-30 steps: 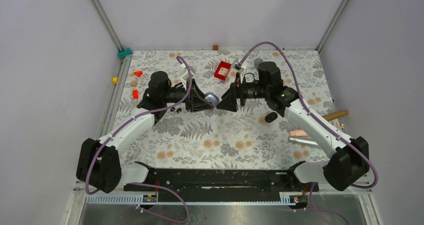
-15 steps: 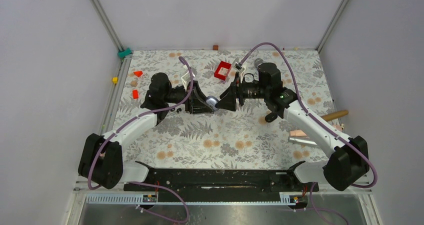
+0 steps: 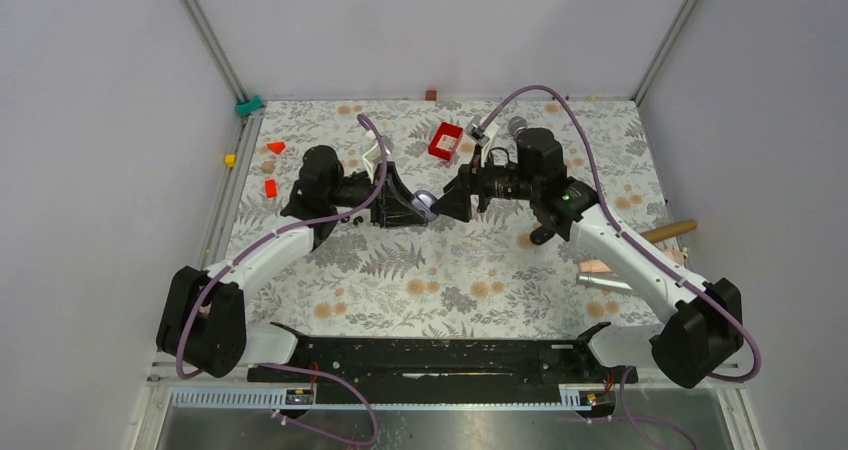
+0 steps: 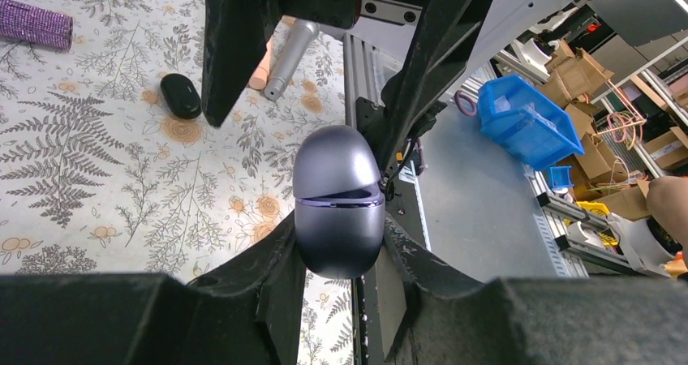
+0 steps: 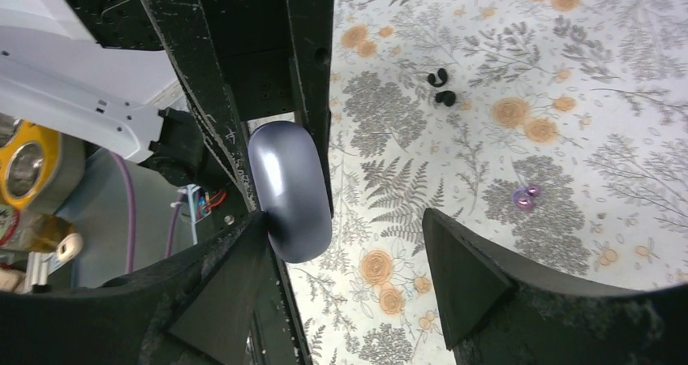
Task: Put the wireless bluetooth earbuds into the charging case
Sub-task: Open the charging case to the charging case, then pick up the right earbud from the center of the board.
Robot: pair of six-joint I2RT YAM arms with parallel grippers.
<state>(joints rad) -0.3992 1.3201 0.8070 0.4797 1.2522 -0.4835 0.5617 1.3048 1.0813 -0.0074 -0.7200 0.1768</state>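
The lavender-grey charging case (image 4: 337,211) is gripped between my left gripper's fingers and held above the table, its lid slightly ajar. It also shows in the top view (image 3: 424,202) and the right wrist view (image 5: 290,191). My left gripper (image 4: 337,255) is shut on its lower half. My right gripper (image 5: 345,219) is open and faces the case head-on, with one finger (image 5: 235,259) against the case's side and the other apart. Two tiny black earbuds (image 5: 440,88) lie on the floral table beside the left arm (image 3: 354,220).
A black oval object (image 3: 543,234), a silver microphone (image 3: 605,282) and a wooden handle (image 3: 668,230) lie at the right. A red box (image 3: 445,140) sits behind the grippers. Orange blocks (image 3: 270,187) lie at the left. Small purple pieces (image 5: 526,196) rest on the table.
The two grippers have stayed close together. My right gripper has barely moved, and its open fingers are still at the case held by my left gripper.
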